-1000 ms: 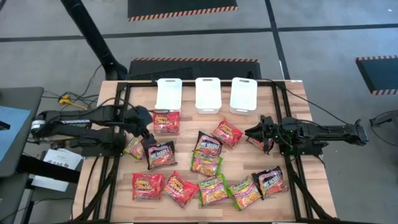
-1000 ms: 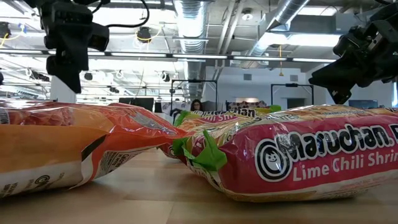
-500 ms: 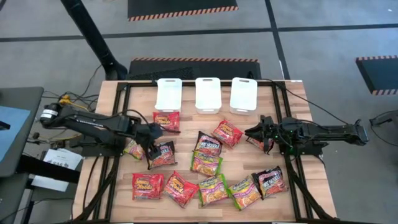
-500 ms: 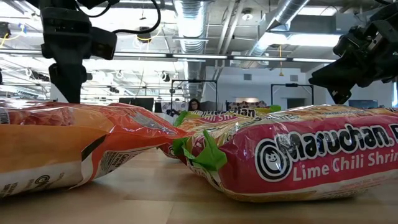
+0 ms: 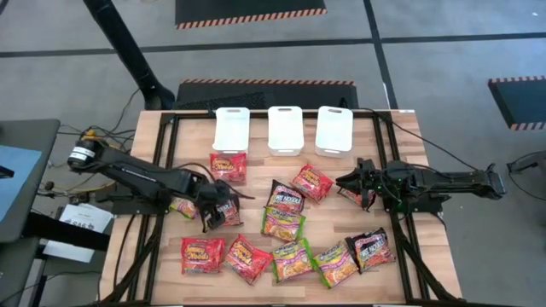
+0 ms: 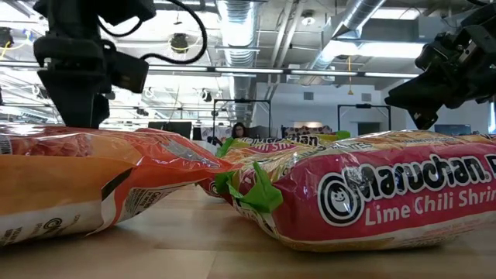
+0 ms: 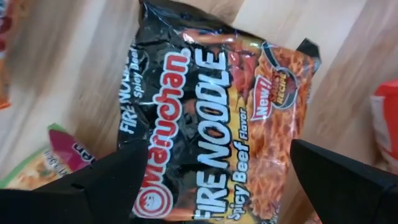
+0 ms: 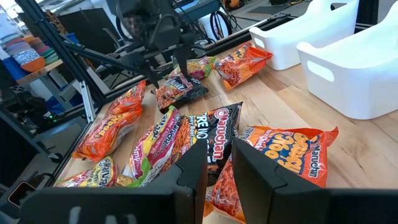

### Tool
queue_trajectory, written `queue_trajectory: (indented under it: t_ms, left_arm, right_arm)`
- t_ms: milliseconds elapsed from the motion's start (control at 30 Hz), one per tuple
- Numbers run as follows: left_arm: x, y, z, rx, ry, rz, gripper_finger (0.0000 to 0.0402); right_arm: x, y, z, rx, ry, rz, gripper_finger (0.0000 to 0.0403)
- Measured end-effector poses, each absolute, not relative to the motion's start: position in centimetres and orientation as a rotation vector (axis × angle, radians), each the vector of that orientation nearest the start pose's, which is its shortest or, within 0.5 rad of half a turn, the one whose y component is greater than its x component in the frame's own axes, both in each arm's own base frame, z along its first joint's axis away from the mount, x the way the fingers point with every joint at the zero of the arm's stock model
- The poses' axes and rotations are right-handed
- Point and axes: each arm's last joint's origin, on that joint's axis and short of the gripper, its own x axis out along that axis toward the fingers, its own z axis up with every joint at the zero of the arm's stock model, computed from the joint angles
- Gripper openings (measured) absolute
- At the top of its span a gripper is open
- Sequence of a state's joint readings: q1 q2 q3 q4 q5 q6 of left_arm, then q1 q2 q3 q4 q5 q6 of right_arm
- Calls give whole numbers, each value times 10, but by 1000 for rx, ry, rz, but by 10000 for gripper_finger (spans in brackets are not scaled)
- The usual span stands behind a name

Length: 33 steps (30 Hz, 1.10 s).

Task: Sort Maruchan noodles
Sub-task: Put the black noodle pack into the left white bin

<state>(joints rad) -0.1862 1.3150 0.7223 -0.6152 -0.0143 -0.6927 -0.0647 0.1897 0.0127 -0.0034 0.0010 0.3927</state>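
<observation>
Several Maruchan noodles packets in red-orange, black and green lie flat and scattered on the wooden table (image 5: 401, 136). My left gripper (image 7: 217, 186) points down, open, just above a black Fire Noodle packet (image 7: 211, 118) at the table's left middle (image 5: 225, 213). One finger stands on each side of that packet; I see no touch. My right gripper (image 8: 219, 168) waits at the right, held level above the table (image 5: 343, 182). A narrow gap shows between its fingers, with nothing in it.
Three white bins (image 5: 231, 128) (image 5: 285, 128) (image 5: 333, 130) stand in a row at the far edge. A green packet (image 5: 183, 205) lies close beside my left gripper, and a red one (image 5: 228, 165) lies farther back. More packets fill the near row (image 5: 292, 260).
My left gripper has moved down and toward the table's right and near edges, coming over the black Fire Noodle packet, and it has stayed open. The packets have not moved.
</observation>
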Motion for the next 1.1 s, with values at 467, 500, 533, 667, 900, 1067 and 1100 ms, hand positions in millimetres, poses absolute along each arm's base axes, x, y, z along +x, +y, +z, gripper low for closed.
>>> queue_trajectory:
  t_ms: [467,500,533,667,900,1067,1100]
  left_arm:
    - [235,-41,158,-473,1242,299,322]
    - [235,-41,157,-480,1241,302,307]
    - [235,-41,157,-485,1241,307,291]
    - [234,-40,157,-480,1249,310,220]
    - [233,-40,158,-477,1246,306,119]
    - [227,-39,168,-478,1218,287,70]
    - [227,-39,170,-474,1207,275,59]
  right_arm:
    - [107,-7,152,397,165,-100,102]
    - [107,-7,152,397,165,-100,102]
    - [107,-7,152,397,164,-100,102]
    - [107,-7,152,397,165,-100,102]
    - [107,-7,152,397,165,-100,102]
    - [107,-7,152,397,165,-100,102]
    - [107,-7,152,397,165,-100,102]
